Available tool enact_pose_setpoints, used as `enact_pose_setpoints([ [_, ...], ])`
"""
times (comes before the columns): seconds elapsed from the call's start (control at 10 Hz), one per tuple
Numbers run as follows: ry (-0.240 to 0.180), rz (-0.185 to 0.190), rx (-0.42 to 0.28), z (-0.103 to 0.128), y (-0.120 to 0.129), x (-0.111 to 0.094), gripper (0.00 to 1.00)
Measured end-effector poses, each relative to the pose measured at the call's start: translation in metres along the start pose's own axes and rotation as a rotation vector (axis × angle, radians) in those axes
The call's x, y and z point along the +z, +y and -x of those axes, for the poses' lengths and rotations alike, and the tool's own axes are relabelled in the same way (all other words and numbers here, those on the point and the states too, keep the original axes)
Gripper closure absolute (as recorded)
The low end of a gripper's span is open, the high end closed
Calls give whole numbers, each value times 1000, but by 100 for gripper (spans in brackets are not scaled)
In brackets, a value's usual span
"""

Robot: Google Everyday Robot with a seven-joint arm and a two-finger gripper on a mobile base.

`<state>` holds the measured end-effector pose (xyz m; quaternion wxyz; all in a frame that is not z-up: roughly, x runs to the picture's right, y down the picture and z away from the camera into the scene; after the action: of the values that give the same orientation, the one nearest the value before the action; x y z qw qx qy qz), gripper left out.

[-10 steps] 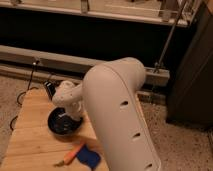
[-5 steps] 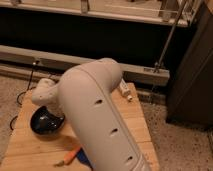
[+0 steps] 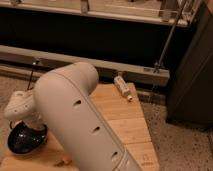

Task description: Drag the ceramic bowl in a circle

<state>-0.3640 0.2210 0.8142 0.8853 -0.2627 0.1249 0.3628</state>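
Note:
The ceramic bowl (image 3: 24, 139) is a shallow glossy black bowl at the near left edge of the wooden table (image 3: 125, 122). My gripper (image 3: 33, 129) comes down from the white wrist joint (image 3: 20, 107) onto the bowl's right rim and is mostly hidden behind the joint. My big white arm (image 3: 80, 120) fills the middle of the view and hides the table's centre.
A small pale bottle (image 3: 122, 86) lies at the table's far edge. An orange object (image 3: 64, 161) peeks out near the front edge under the arm. A dark cabinet (image 3: 192, 75) stands to the right. A rail (image 3: 100, 67) runs behind the table.
The arm has swung to the left and the bowl has moved left with it, now near the table's left edge. The blue sponge is no longer in view.

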Motion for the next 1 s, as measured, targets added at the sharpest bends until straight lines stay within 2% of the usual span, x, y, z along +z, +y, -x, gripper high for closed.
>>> enact_pose_setpoints([
  [0.2,14,52,-91,-25,21,-3,85],
  [0.4,41,85,-121,-64,14,-8,85],
  [0.5,52,87,-109,-79,6,-10,85],
  [0.6,68,84,-71,-101,-12,-12,85],
  [0.8,91,67,-1,-126,-41,-10,85],
  [1.0,105,30,108,-144,-88,-5,85],
])
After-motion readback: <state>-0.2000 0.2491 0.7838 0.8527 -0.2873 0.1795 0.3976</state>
